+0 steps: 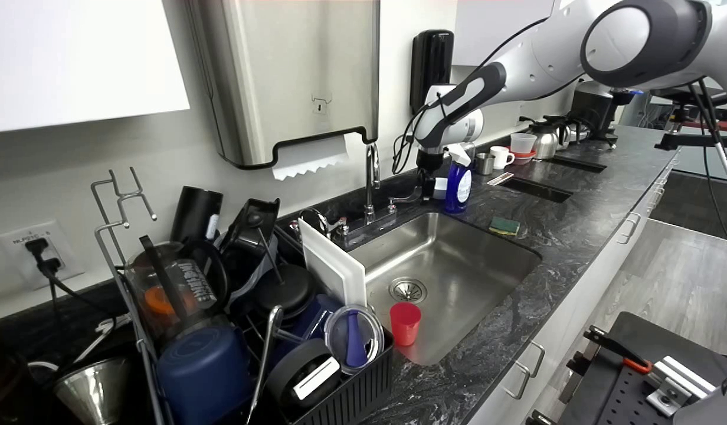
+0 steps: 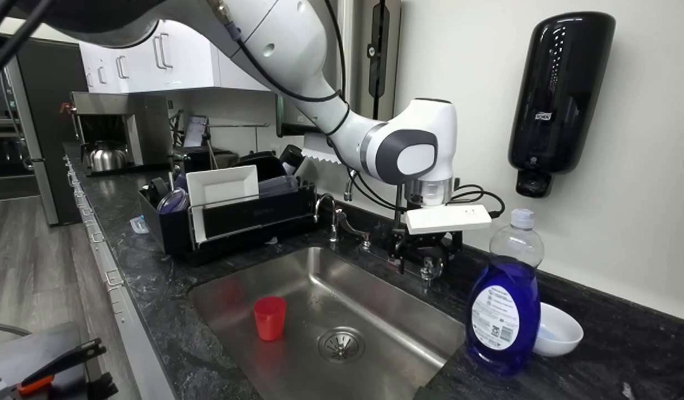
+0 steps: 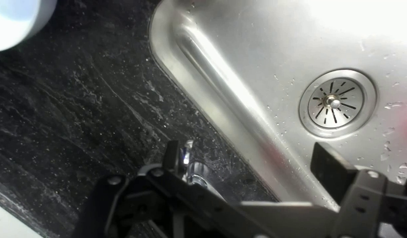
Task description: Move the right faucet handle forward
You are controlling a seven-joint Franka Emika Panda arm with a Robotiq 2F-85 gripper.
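Black two-fingered tool (image 3: 252, 160) spread wide, nothing gripped. Small chrome-grey right faucet handle (image 3: 198, 170) just beside nine-o'clock fingertip (image 3: 171, 156) in wrist view; contact unclear. Slow push toward two o'clock along handle's arc likely works best.

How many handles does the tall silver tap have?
2. The left small chrome lever is on the side of the tall thin chrome spout nearer the black dish rack; the right small chrome lever is on the other side, near the black fingers.
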